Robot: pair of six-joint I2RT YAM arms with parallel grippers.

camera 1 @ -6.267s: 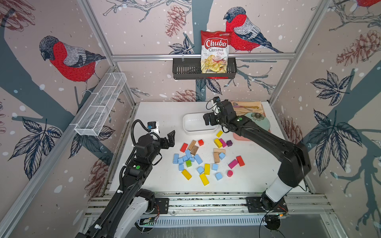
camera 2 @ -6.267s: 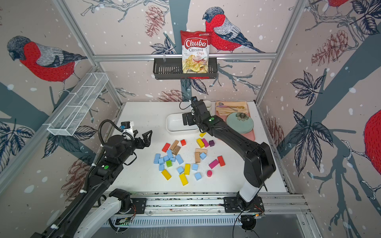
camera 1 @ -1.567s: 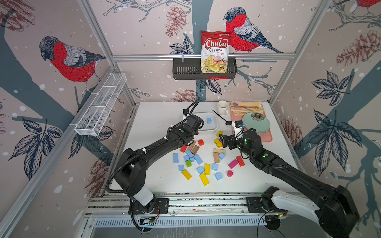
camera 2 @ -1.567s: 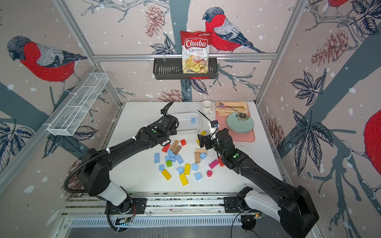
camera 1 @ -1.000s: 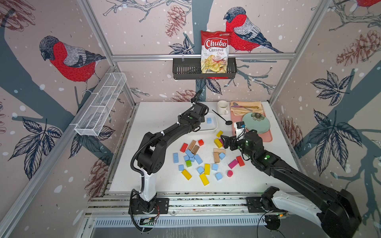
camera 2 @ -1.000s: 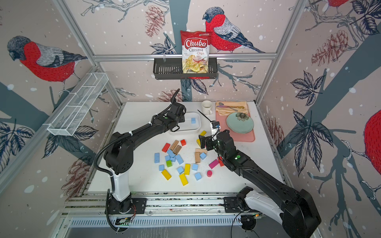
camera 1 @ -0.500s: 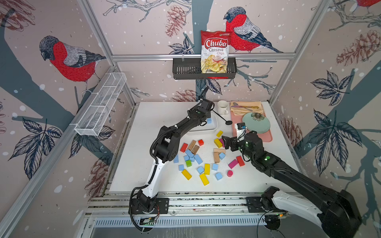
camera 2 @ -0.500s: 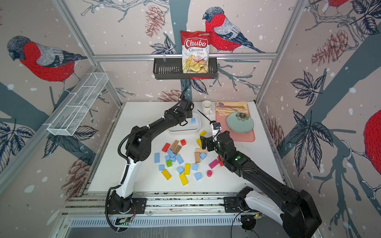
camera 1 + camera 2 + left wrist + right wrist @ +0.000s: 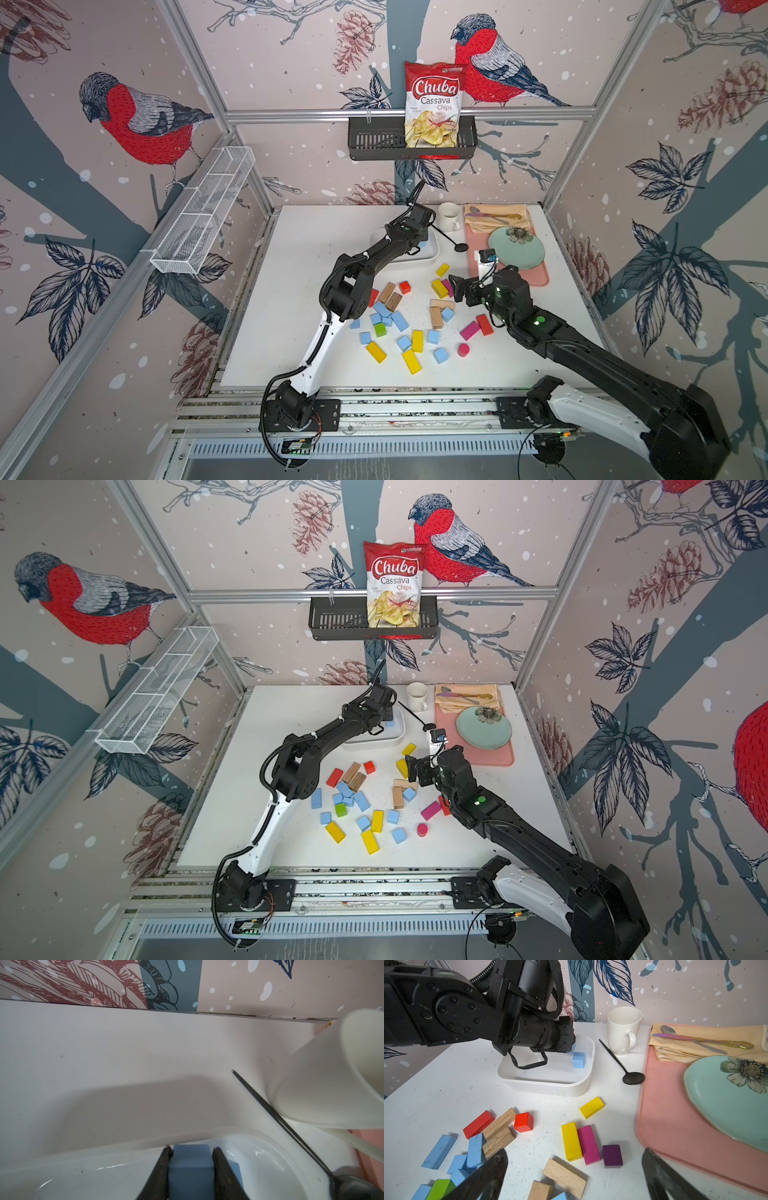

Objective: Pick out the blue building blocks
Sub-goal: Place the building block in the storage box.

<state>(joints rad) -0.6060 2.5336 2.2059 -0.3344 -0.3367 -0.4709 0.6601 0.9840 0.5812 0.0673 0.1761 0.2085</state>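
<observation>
Left wrist: left gripper (image 9: 192,1152) clamped on blue cube (image 9: 191,1167) over white tray (image 9: 259,1147).
Right wrist: right gripper (image 9: 571,1176) spread wide, empty; second blue block (image 9: 578,1060) lies in tray.
In a top view: tray at 12 o'clock of loose blue building blocks (image 9: 384,311).

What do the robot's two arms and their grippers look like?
Both the left arm and right arm are black, with a white link above each base and a small green light on the forearm. A ribbed black cable runs along the left arm. The left gripper and right gripper have slim, dark, tapered fingers.
</observation>
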